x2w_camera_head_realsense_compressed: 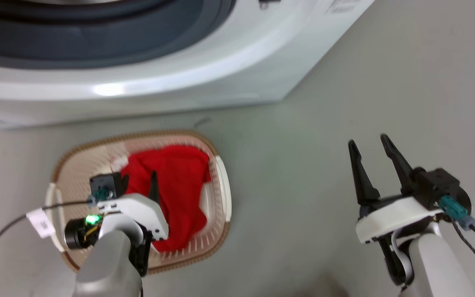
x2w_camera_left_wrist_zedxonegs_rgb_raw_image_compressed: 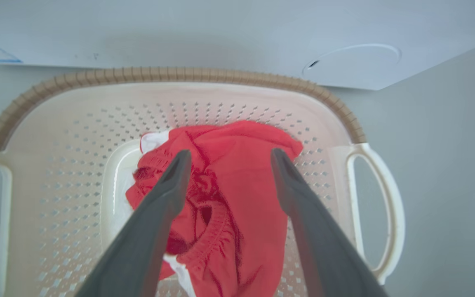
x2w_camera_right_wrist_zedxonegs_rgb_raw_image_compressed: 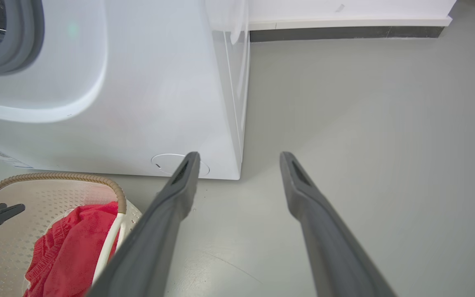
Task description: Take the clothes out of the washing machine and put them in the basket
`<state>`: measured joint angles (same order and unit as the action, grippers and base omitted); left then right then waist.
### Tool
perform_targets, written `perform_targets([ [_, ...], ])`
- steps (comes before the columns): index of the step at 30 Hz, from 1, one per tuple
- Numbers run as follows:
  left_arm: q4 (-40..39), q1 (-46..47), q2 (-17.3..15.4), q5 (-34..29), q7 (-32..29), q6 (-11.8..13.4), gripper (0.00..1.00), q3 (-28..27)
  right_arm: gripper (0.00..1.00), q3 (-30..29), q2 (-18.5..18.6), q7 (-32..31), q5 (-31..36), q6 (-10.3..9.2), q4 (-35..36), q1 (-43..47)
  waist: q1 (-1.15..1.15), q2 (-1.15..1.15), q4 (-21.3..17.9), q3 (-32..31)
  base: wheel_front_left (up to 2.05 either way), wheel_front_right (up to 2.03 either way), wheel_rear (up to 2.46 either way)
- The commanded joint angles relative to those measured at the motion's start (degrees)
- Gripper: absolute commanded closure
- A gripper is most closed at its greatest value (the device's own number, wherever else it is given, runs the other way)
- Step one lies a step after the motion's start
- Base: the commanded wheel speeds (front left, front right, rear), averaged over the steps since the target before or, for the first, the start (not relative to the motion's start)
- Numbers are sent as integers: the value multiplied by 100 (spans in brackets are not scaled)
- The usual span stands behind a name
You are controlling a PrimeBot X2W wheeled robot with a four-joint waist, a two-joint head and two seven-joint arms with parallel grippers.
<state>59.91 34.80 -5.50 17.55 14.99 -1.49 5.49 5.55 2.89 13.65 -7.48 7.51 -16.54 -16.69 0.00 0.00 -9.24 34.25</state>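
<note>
Left gripper (x2w_camera_left_wrist_zedxonegs_rgb_raw_image_compressed: 230, 153): fingers spread wide, nothing pinched between them, poised over the basket interior. Whether the tips touch fabric cannot be told.

Clothes (x2w_camera_left_wrist_zedxonegs_rgb_raw_image_compressed: 229, 185): one bright red garment with white trim at its edges, crumpled on the bottom of the basket, lying directly beneath the left fingers.

Basket (x2w_camera_left_wrist_zedxonegs_rgb_raw_image_compressed: 171, 74): cream, perforated walls, brown woven-look rim, pale loop handle (x2w_camera_left_wrist_zedxonegs_rgb_raw_image_compressed: 390, 214) at the end. It stands on the floor just in front of the washing machine.

Right gripper (x2w_camera_right_wrist_zedxonegs_rgb_raw_image_compressed: 239, 155): fingers likewise parted and empty, held over bare floor (x2w_camera_right_wrist_zedxonegs_rgb_raw_image_compressed: 365, 123), well apart from the basket, off the machine's front corner.

Washing machine (x2w_camera_right_wrist_zedxonegs_rgb_raw_image_compressed: 159, 103): white cabinet, grey porthole seal (x2w_camera_right_wrist_zedxonegs_rgb_raw_image_compressed: 27, 41) in view, round cover plate (x2w_camera_left_wrist_zedxonegs_rgb_raw_image_compressed: 353, 62) low on its front.
</note>
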Motion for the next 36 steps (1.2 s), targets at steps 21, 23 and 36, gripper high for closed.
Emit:
perform_targets([
  [21, -4147, -1878, 109, -1258, 22, 207, 0, -454, 0, -583, -4, -594, 359, -4, 922, 1216, 0, 0, 571, -2658, 0, 0, 0],
  [23, -4421, -2060, 68, -1340, 22, 225, 0, -465, 0, -572, -4, -619, 386, -4, 1010, 1309, 0, 0, 587, -2771, 0, 0, 0],
  [36, -5206, -3376, 38, -1468, 22, 190, 0, -332, 0, -509, -4, -842, 413, -4, 1304, 1849, 0, 0, 669, -3443, 0, 0, 0],
])
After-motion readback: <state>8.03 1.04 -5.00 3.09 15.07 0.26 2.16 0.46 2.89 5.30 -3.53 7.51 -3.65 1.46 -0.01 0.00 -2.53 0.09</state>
